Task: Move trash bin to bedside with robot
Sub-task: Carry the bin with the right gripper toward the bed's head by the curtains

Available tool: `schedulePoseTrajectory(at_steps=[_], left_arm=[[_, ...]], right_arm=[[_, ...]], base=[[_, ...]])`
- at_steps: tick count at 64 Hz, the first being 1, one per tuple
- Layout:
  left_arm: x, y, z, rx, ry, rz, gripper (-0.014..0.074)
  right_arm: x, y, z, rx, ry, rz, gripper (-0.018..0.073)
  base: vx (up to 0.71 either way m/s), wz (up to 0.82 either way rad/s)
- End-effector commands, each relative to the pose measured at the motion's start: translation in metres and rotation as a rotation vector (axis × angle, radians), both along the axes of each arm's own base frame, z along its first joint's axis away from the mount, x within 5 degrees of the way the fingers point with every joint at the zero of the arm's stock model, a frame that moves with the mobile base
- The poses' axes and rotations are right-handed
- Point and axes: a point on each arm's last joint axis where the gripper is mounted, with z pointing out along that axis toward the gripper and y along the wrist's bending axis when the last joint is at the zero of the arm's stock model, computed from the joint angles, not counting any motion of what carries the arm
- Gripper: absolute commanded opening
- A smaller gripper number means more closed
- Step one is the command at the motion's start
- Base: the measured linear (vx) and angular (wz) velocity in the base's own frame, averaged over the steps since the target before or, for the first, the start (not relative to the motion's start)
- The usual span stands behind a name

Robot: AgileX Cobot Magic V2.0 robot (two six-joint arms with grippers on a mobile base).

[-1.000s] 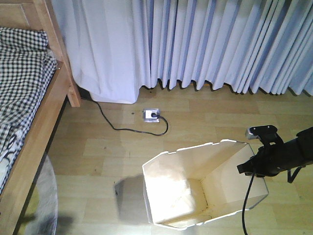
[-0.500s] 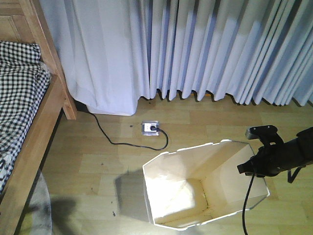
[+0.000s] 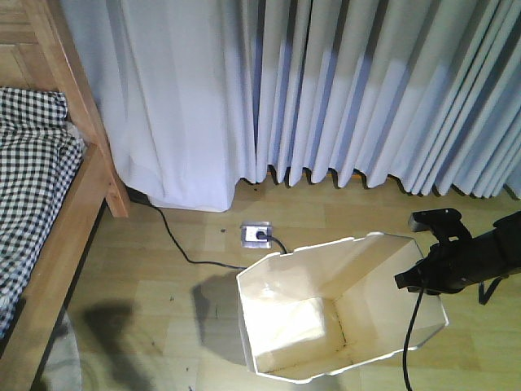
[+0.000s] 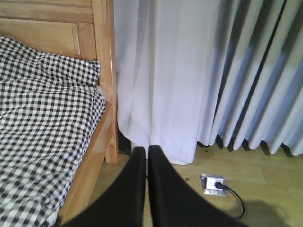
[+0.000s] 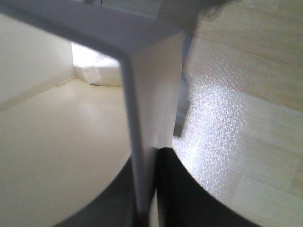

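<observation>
The white trash bin (image 3: 285, 322) stands tilted on the wood floor at the lower middle of the front view, its open mouth toward me. My right gripper (image 3: 420, 277) is shut on the bin's right rim. In the right wrist view the thin bin wall (image 5: 151, 85) runs between the two black fingers of the right gripper (image 5: 152, 152). The bed with a light wooden frame (image 3: 77, 216) and checked bedding (image 3: 32, 163) lies at the left, apart from the bin. My left gripper (image 4: 146, 150) is shut and empty, pointing nearly level toward the curtains beside the bed post (image 4: 103, 71).
Long pale curtains (image 3: 326, 90) hang along the back down to the floor. A metal floor socket (image 3: 256, 235) with a black cable (image 3: 175, 240) sits just behind the bin. A grey rounded shape (image 3: 61, 366) shows at the bottom left corner.
The whole scene has slid down the front view: curtains, socket and bed post are nearer. The bin keeps its place in the frame, still held by the right gripper.
</observation>
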Motion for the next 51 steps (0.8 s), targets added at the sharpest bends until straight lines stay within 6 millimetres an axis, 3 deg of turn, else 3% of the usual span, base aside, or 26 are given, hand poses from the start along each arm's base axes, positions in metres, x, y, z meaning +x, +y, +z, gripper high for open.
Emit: schedulePoseTrajectory(at_steps=[1, 51], left_arm=[[0.0008, -0.0003, 0.0054, 0.004, -0.077, -0.004, -0.0006], [0.0008, -0.0003, 0.0054, 0.004, -0.077, -0.004, -0.0006]], right_arm=[[0.0089, 0.0104, 0.0242, 0.144, -0.059, -0.013, -0.0003], [0.0089, 0.0104, 0.0242, 0.144, -0.059, -0.013, -0.0003]], base=[[0.20, 0.03], [0.11, 0.01]])
